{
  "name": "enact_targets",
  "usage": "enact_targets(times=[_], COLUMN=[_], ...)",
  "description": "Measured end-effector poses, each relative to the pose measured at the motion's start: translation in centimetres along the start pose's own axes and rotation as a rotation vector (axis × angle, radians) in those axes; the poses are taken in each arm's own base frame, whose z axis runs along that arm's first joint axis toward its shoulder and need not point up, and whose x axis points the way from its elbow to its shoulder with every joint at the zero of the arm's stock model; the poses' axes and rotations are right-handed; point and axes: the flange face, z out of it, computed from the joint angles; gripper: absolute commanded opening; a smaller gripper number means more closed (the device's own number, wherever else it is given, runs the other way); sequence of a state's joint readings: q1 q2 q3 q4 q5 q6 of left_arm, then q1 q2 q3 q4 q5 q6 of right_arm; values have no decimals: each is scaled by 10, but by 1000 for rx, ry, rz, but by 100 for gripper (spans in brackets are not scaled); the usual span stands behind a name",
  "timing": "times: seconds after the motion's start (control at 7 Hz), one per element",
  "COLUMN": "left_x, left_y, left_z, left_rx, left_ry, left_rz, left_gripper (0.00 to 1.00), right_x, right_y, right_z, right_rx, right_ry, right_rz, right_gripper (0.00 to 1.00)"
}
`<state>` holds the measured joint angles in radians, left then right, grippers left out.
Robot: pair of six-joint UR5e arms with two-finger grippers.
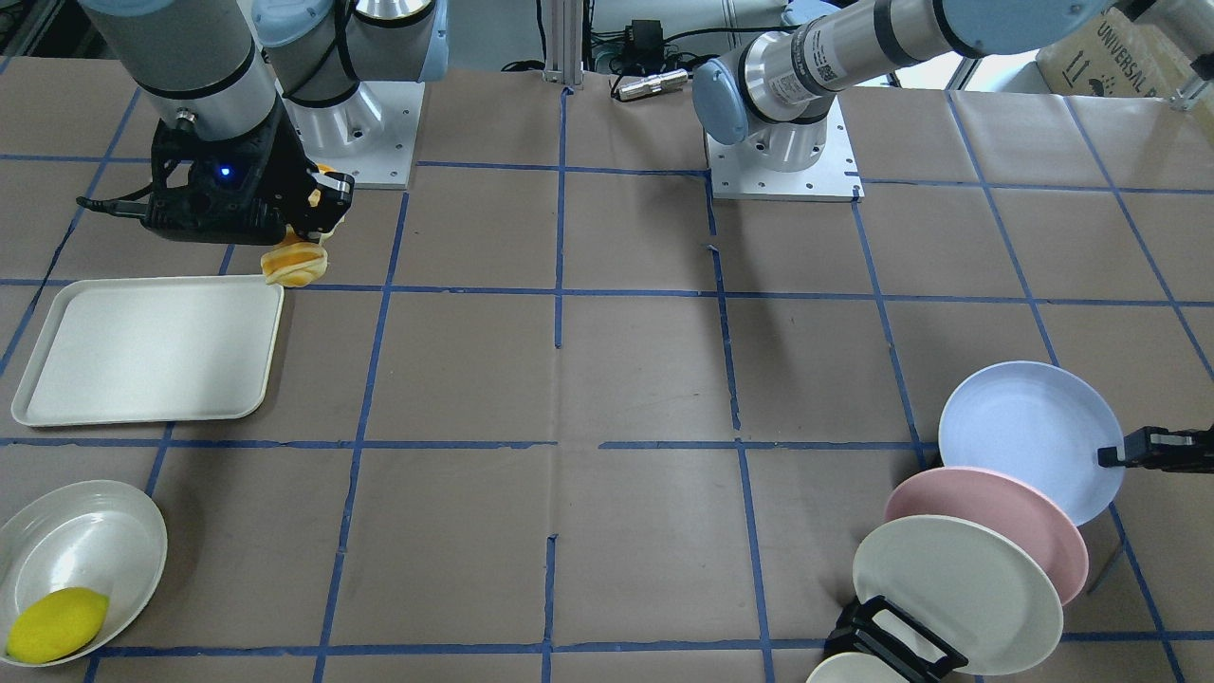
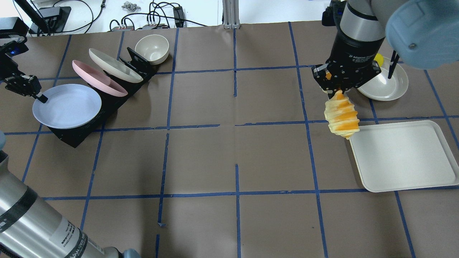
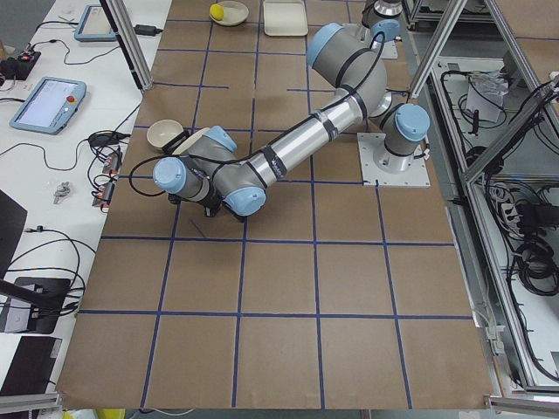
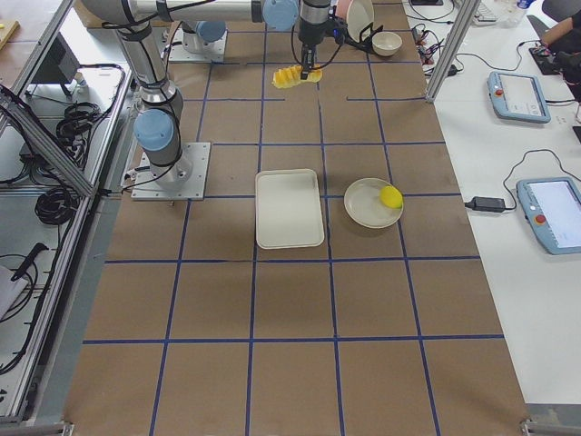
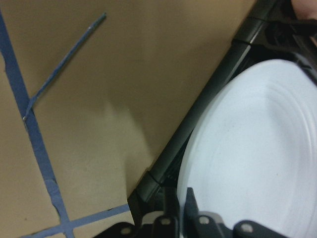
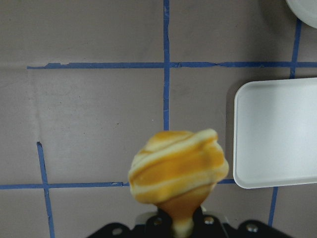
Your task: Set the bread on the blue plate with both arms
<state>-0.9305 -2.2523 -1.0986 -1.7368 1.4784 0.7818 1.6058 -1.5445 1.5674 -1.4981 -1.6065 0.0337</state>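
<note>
bread [image 2: 341, 116] held long axis about level in right gripper [image 2: 339, 89], jaws clamped around its middle, well apart from blue plate [image 2: 68, 107], w/ left gripper [image 2: 37, 96] at that plate's rim, jaws apparently pinched on it, so gap prob. closable from either side.

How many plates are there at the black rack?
3: the blue plate at one end, the pink plate in the middle, the cream-white plate at the other end. None seems hidden.

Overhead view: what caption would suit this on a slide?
Right fingers hold the bread aloft beside a white tray; left fingers grip the racked blue plate's rim.
</note>
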Motion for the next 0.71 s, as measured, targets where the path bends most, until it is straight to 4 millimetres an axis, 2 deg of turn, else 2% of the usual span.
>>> enact_targets(times=[0.14, 0.43, 0.57, 0.71], left_x=[14, 56, 84, 118], left_y=[15, 47, 62, 76], left_z=[-14, -48, -57, -55], left_rx=[-15, -51, -64, -79], left_ry=[9, 31, 35, 38], left_rz=[-2, -8, -23, -38], left_gripper=[15, 15, 15, 15], right_x=[0, 1, 1, 1], right_y=[0, 1, 1, 1], right_z=[-2, -1, 0, 1], right_rx=[5, 3, 1, -1], right_ry=[0, -1, -1, 0], right_rz=[5, 11, 12, 12], right_gripper=[4, 4, 4, 4])
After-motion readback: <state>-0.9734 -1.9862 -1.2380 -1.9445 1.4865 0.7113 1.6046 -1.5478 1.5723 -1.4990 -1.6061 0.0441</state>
